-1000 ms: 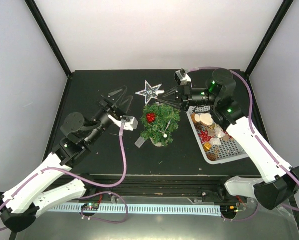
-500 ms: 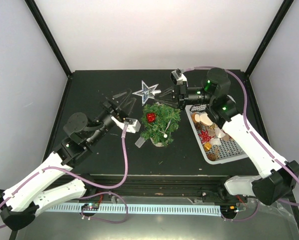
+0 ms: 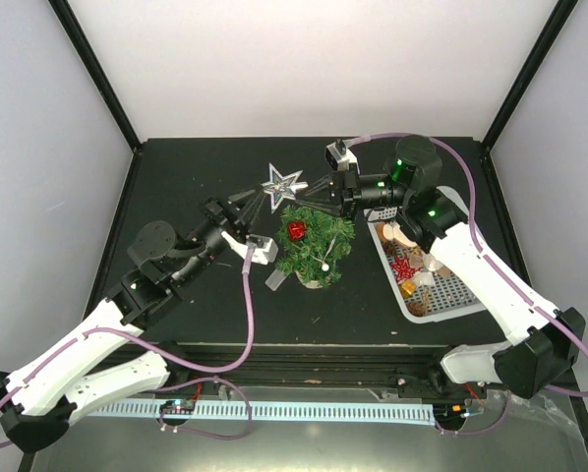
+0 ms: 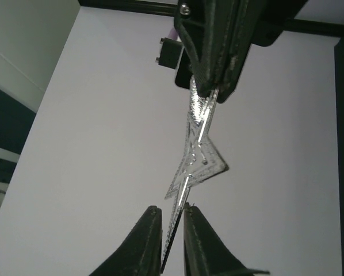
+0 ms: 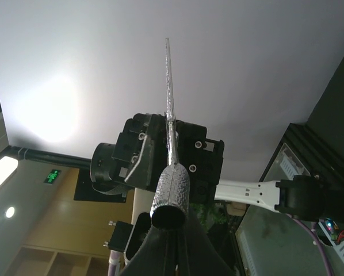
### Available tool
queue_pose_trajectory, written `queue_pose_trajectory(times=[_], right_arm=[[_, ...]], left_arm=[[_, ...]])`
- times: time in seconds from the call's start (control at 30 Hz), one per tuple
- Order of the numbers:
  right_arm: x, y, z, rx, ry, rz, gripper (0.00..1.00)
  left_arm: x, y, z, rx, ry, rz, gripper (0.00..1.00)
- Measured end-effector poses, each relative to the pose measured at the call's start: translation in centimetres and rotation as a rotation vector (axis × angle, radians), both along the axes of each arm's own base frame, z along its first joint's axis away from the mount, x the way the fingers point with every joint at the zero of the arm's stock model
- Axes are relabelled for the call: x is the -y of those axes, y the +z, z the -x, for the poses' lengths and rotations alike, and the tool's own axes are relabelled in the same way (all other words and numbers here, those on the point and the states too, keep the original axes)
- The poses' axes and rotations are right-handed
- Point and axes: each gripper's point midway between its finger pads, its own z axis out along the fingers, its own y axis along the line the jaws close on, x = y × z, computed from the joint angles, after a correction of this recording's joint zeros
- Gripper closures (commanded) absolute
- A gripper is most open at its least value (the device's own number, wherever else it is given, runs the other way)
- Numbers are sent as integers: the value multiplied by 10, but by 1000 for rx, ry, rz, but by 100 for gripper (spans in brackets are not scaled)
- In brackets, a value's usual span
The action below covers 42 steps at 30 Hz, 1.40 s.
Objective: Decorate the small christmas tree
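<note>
A flat silver glitter star (image 3: 282, 184) hangs in the air just above and left of the small christmas tree (image 3: 315, 243), which stands upright with a red bauble (image 3: 297, 231) on it. My right gripper (image 3: 323, 187) is shut on the star's silver cone socket (image 5: 172, 194) from the right. Coming from the left, my left gripper (image 3: 255, 197) has its fingers closed in on the star's far point. In the left wrist view the star (image 4: 202, 155) is edge-on, its tip pinched between my two fingertips (image 4: 152, 230).
A white mesh tray (image 3: 461, 295) holding several ornaments sits at the right of the black table. A small white tag (image 3: 275, 280) lies left of the tree's base. Black frame posts stand at the back corners.
The right gripper carried the star left and a little forward. The left gripper's wide-open fingers closed around the star's left point.
</note>
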Motion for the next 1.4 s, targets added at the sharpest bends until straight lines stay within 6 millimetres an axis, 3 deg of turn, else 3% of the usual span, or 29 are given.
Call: queue_pose_trajectory(times=[0.07,0.4,0.7,0.93,1.13,1.23,1.4], right_arm=[[0,0,0,1,1,-1,99],[-1,-2,0,3,1,4,99],[-3,-10,-2,-5,4,25,80],[-3,-6,-2,10,6,42,74],[12,6,-16,48,-47,44,66],[26,12,-29,64,-96,42,66],[48,38,-45,147,-163,55,66]], left_arm=[[0,-2,0,-1,0,-9,98],[1,-12,-3,-15,12,-40,98],[0,-16,-5,-32,28,-63,98],[-3,-7,-8,-39,47,-68,99],[-13,12,-12,-67,93,-51,99],[-20,12,-13,-125,107,-75,98],[-29,16,-21,-288,126,-97,98]])
